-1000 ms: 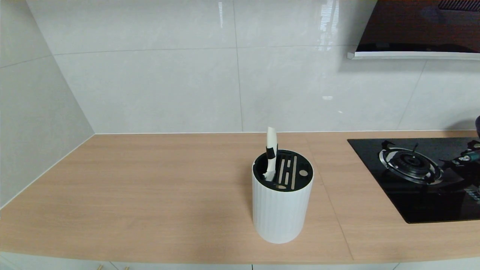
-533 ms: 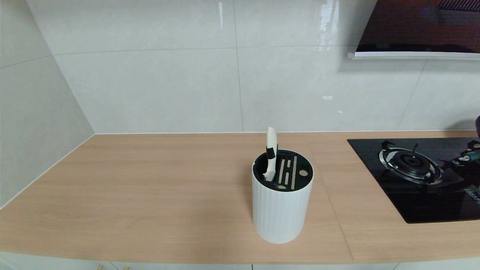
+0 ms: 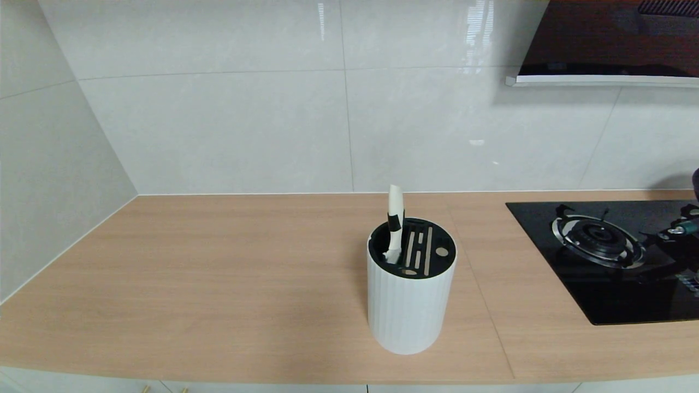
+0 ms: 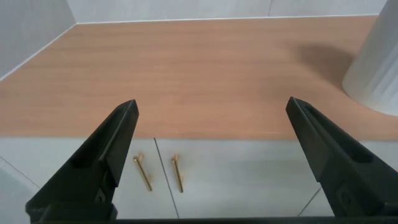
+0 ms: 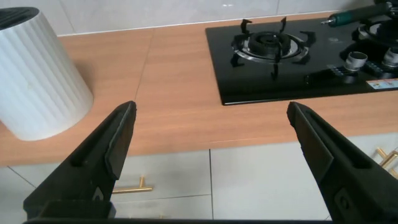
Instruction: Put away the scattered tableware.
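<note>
**Worktop stock: 1 holder w/ 1 utensil; both grippers wide open, empty**

Head view. We logged 1 white ribbed holder (image 3: 410,305), upright on the wooden counter (image 3: 218,284), near its front edge. 1 white-handled utensil (image 3: 395,218) w/ a black band stood in a slot at the left of the holder's black top. Its working end was hidden, so type not determined. A black gas hob (image 3: 617,295) lay to the right, apart from the holder. An extractor hood (image 3: 611,43) hung above it.

Left wrist view. We noted the left gripper (image 4: 211,106) spread wide w/ nothing between its fingers, in front of the counter edge. Cabinet doors below carried 2 brass handles (image 4: 158,173). The holder's side showed on the counter.

Right wrist view. We noted the right gripper (image 5: 211,109) likewise spread wide, holding nothing. The holder and hob sat on the counter beyond it.
</note>
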Controlling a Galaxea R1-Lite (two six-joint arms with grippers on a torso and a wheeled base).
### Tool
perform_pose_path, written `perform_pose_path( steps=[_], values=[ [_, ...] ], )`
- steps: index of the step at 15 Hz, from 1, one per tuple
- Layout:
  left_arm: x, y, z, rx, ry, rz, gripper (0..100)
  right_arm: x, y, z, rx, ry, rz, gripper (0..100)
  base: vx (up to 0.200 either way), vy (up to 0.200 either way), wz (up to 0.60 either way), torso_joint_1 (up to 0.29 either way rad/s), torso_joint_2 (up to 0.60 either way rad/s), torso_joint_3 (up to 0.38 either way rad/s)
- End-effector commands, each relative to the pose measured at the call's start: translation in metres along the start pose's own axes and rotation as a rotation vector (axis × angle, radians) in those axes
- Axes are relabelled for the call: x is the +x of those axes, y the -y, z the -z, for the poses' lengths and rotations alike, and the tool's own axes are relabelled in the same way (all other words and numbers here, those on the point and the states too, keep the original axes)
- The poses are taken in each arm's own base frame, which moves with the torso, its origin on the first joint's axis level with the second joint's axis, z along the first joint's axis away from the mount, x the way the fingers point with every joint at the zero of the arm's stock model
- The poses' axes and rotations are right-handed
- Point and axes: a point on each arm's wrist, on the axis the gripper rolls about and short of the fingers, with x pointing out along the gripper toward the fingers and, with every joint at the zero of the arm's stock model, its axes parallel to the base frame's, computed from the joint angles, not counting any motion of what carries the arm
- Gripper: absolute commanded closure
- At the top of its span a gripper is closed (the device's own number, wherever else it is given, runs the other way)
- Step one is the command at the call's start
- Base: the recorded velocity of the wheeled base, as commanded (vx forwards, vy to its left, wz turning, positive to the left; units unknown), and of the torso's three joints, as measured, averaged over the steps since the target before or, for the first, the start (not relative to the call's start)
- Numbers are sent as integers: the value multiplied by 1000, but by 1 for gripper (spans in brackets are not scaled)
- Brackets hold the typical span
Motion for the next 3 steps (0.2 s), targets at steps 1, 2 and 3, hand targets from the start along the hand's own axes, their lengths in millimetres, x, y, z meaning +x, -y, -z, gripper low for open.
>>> perform_pose_path(
  steps=[1,2,3],
  values=[
    [0,0,0,-15,-2,0,0,0,0,0,-2,0,0,0,0,0,0,0,0,0],
    [0,0,0,-15,-2,-2,0,0,0,0,-2,0,0,0,0,0,0,0,0,0],
    [0,0,0,-15,0,0,0,0,0,0,-2,-2,0,0,0,0,0,0,0,0]
  ],
)
